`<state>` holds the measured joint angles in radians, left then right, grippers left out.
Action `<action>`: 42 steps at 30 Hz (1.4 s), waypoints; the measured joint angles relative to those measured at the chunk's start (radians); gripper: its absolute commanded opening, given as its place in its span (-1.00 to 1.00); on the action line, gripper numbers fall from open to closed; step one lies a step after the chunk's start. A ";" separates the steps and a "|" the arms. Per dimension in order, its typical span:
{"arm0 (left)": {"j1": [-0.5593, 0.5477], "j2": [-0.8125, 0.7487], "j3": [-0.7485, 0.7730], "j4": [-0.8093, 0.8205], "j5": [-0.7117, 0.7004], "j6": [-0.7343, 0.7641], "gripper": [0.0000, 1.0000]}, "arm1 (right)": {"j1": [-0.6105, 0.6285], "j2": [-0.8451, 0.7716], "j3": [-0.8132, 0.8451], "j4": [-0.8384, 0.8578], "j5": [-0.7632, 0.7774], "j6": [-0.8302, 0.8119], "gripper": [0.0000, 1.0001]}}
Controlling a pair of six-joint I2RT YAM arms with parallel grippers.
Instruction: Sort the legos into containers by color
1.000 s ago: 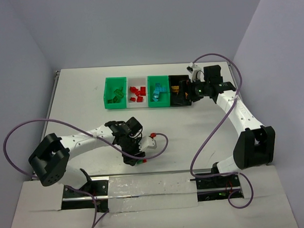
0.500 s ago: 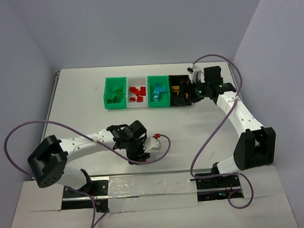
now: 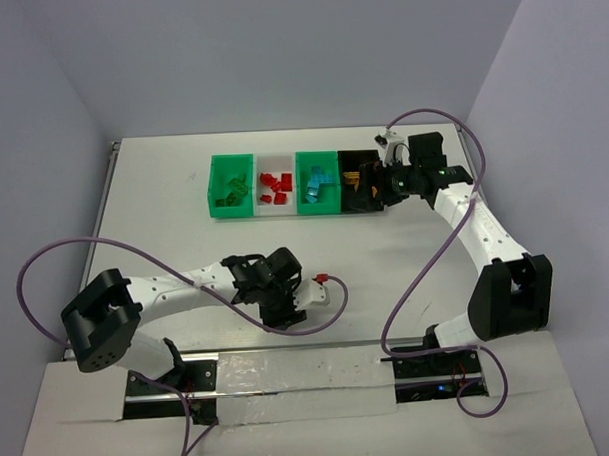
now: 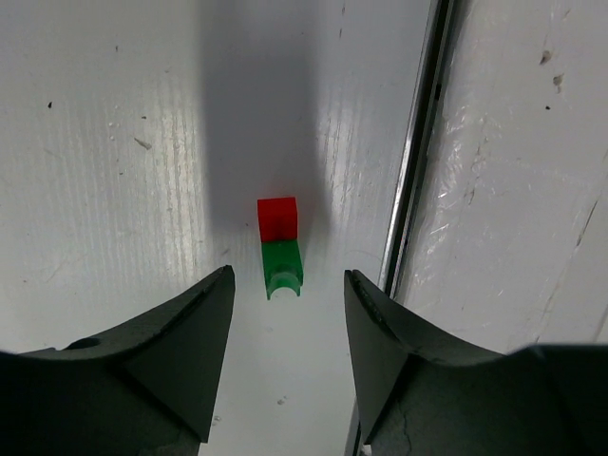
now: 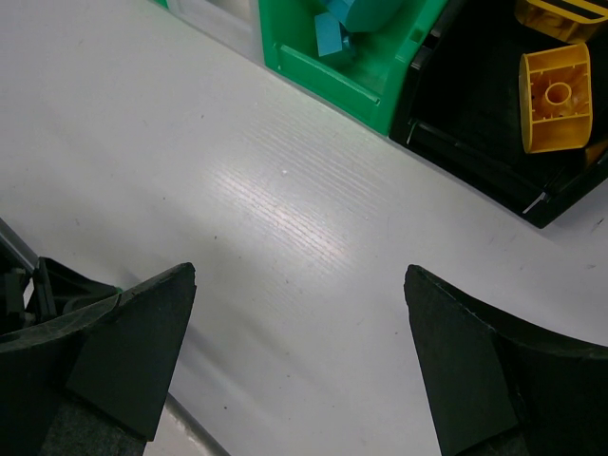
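Hiding under the left gripper (image 3: 285,307) in the top view, a red lego and a green lego (image 4: 279,245) show only on the left wrist camera, lying untouched on the table (image 4: 114,142) between half-parted fingers (image 4: 180,332). Far right, the right gripper (image 5: 299,285) gapes empty beside the black bin (image 5: 475,123).

From above, the left gripper (image 3: 287,311) hides the red brick and the green brick (image 4: 280,258) that its wrist view shows, and how its jaws stand cannot be told from there. The right gripper (image 3: 379,182) overlaps the black bin (image 3: 362,210) at its 3 o'clock side. The bricks in the four bins are too small to count.

In the right wrist view the top edge cuts the black bin, the green bin (image 5: 328,81), its cyan bricks (image 5: 366,14) and a yellow brick (image 5: 560,9) at 1 o'clock. The white bin (image 5: 223,19) is a sliver at 11 o'clock.

The bottom edge crops the left fingers (image 4: 161,361) and the right fingers (image 5: 123,351).
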<state>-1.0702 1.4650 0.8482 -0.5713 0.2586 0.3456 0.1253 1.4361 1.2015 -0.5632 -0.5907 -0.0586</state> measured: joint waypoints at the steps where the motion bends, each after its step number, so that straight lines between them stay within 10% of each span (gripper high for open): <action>1: -0.003 0.004 0.000 0.004 -0.002 -0.002 0.14 | 0.000 0.000 0.000 0.000 0.000 0.000 0.94; 21: -0.008 0.067 0.000 0.034 -0.020 -0.003 0.03 | 0.000 0.000 0.000 0.000 0.000 -0.003 0.94; 42: -0.008 0.070 0.000 0.047 -0.056 -0.014 -0.80 | 0.000 0.001 0.000 0.001 0.003 0.003 0.93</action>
<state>-1.0786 1.5354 0.8482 -0.5248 0.2026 0.3315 0.1253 1.4368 1.2013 -0.5627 -0.5878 -0.0556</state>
